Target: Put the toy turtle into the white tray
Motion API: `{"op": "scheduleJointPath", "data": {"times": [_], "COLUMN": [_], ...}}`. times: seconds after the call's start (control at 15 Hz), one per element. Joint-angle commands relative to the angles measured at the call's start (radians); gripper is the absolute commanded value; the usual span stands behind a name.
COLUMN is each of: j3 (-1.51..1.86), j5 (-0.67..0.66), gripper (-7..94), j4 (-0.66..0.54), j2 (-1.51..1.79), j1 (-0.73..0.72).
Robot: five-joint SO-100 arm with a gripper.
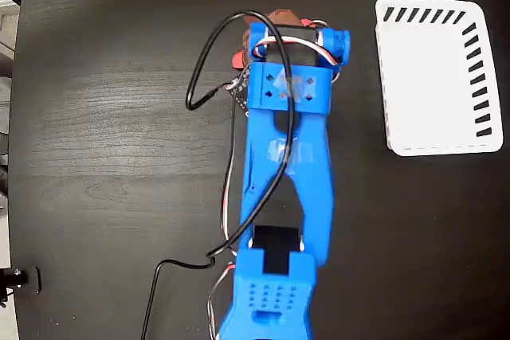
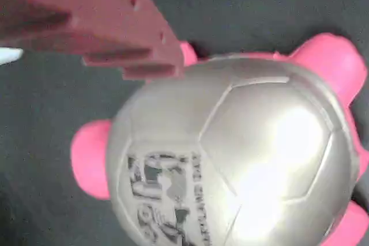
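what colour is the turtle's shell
Shiny silvery-beige with a dark printed mark, clearest in the wrist view: turtle.

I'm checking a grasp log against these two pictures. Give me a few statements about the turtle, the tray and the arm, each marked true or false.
1. The white tray is empty. True.
2. The toy turtle lies inside the tray. False: it sits on the dark table, mostly hidden under the arm's head in the fixed view.
3. In the wrist view a printed mark shows on the turtle's shell. True.
4. The arm is red. False: it is blue.
5. In the fixed view the tray lies to the right of the arm. True.
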Motion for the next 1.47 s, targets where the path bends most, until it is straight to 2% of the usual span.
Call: {"op": "scheduleJointPath", "data": {"times": [0.0, 0.73, 0.87, 1.07, 1.2, 1.4], "j3": [-0.163, -0.318, -0.334, -0.360, -0.399, -0.423], "j5": [-0.035, -0.060, -0.051, -0.032, 0.028, 0.158], "gripper": [55, 54, 37, 19, 0, 0], "j4": [0.043, 0.077, 0.078, 0.078, 0.075, 0.094], "j2": [-0.021, -0.195, -0.206, -0.216, -0.224, -0.178], "j1": [0.006, 0.002, 0.000, 0.002, -0.005, -0.005]}}
